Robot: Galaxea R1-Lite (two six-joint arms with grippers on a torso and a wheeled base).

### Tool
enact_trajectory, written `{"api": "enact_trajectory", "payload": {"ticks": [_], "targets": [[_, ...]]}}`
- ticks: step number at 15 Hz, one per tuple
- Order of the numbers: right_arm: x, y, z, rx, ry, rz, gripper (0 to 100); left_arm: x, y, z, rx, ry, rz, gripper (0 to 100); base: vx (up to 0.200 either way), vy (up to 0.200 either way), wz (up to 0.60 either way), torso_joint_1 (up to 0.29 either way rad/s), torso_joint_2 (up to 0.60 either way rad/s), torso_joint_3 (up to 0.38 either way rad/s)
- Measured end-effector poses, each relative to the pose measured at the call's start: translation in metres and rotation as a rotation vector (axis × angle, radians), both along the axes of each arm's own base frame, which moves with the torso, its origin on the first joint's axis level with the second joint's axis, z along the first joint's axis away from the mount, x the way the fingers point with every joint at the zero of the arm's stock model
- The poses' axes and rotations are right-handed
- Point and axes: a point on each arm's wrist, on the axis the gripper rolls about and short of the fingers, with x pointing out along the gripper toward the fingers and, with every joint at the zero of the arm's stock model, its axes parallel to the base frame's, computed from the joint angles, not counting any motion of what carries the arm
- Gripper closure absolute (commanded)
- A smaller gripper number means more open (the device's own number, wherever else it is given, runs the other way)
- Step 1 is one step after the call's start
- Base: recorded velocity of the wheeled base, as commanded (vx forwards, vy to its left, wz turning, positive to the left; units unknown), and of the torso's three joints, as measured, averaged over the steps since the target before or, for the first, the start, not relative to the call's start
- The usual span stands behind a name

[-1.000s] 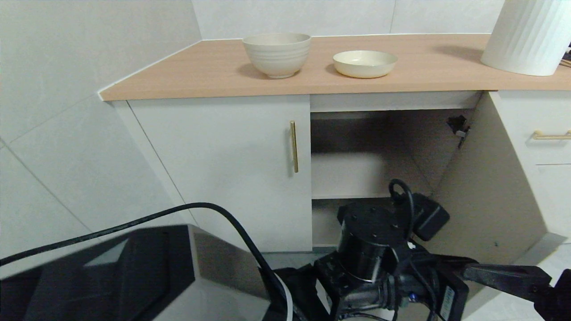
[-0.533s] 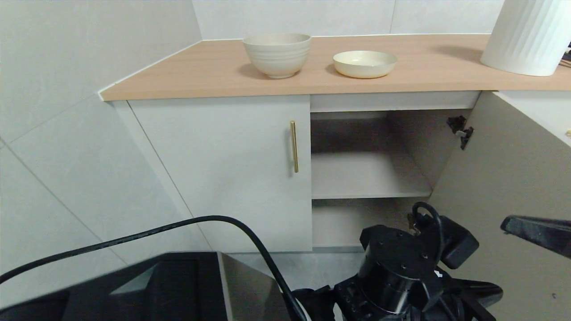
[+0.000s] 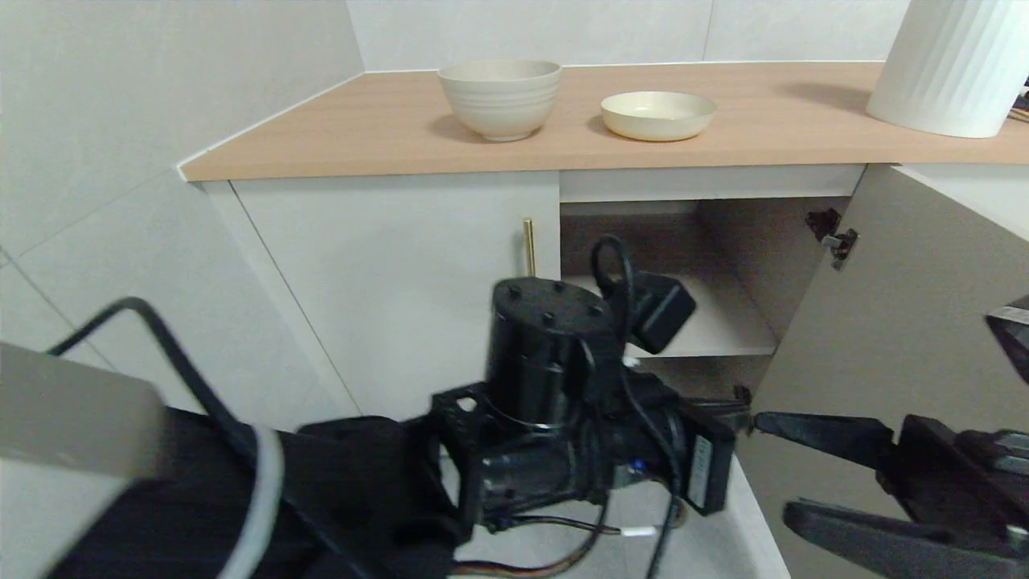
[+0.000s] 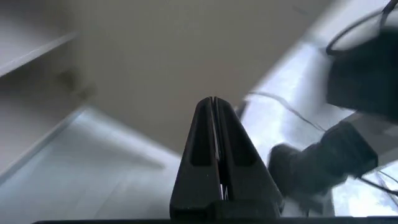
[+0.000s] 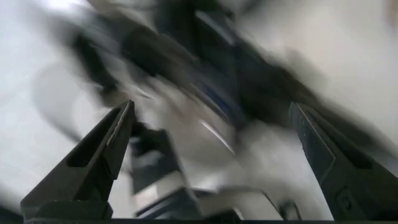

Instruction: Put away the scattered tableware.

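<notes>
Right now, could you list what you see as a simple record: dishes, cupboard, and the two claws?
deep bowl: upright on the wooden countertop
shallow dish: on the countertop, right of the bowl, not touching it
right cupboard door: swung open, shelf showing inside
left cupboard door: closed
left gripper: shut, holding nothing
right gripper: open, holding nothing, low beside the open door
ribbed white container: far right of the countertop

From my right end effector (image 3: 772, 466), the open cabinet door (image 3: 884, 322) stands behind; the shelf (image 3: 723, 322) lies above and leftward, inside the cabinet; higher still, on the surface (image 3: 362, 137), the bowl (image 3: 499, 96) sits left of the dish (image 3: 657, 114), both well apart from it.
</notes>
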Motion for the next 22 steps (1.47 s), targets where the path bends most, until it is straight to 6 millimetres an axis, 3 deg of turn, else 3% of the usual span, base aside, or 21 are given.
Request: {"api": "enact_trajectory", "payload": {"ticks": [3, 5, 6, 9, 11, 13, 15, 16, 19, 22], "targets": [[0.054, 0.017, -0.016, -0.093, 0.053, -0.104, 0, 0.016, 0.085, 0.027, 0.068, 0.060, 0.199, 100, 0.000, 0.000, 0.00, 0.000, 0.00, 0.000], [0.096, 0.032, -0.019, -0.130, 0.026, -0.171, 0, 0.012, 0.131, 0.037, 0.054, 0.054, 0.308, 100, 0.000, 0.000, 0.00, 0.000, 0.00, 0.000], [0.115, 0.038, -0.018, -0.136, 0.008, -0.194, 0, 0.008, 0.150, 0.039, 0.049, 0.052, 0.357, 0, 0.000, 0.000, 0.00, 0.000, 0.00, 0.000], [0.152, 0.048, -0.026, -0.206, 0.069, -0.228, 0, -0.008, 0.192, 0.040, 0.033, 0.040, 0.469, 0, 0.000, 0.000, 0.00, 0.000, 0.00, 0.000], [0.157, 0.046, -0.035, -0.307, 0.173, -0.250, 0, -0.015, 0.209, 0.040, -0.003, 0.013, 0.473, 0, 0.000, 0.000, 0.00, 0.000, 0.00, 0.000], [0.160, 0.041, -0.030, -0.362, 0.171, -0.332, 0, -0.020, 0.215, 0.041, -0.032, -0.019, 0.468, 0, 0.000, 0.000, 0.00, 0.000, 0.00, 0.000], [0.153, 0.036, -0.025, -0.510, 0.143, -0.564, 0, -0.026, 0.220, 0.040, -0.049, -0.038, 0.477, 0, 0.000, 0.000, 0.00, 0.000, 0.00, 0.000], [0.144, 0.035, -0.017, -0.541, 0.116, -0.601, 0, -0.027, 0.223, 0.043, -0.053, -0.045, 0.493, 0, 0.000, 0.000, 0.00, 0.000, 0.00, 0.000], [0.115, 0.035, 0.011, -0.516, 0.042, -0.606, 0, -0.026, 0.225, 0.049, -0.060, -0.060, 0.521, 0, 0.000, 0.000, 0.00, 0.000, 0.00, 0.000], [0.100, 0.030, 0.028, -0.473, -0.002, -0.609, 0, -0.026, 0.227, 0.054, -0.069, -0.074, 0.525, 0, 0.067, 0.000, 0.00, 0.001, 0.00, -0.001]]}}
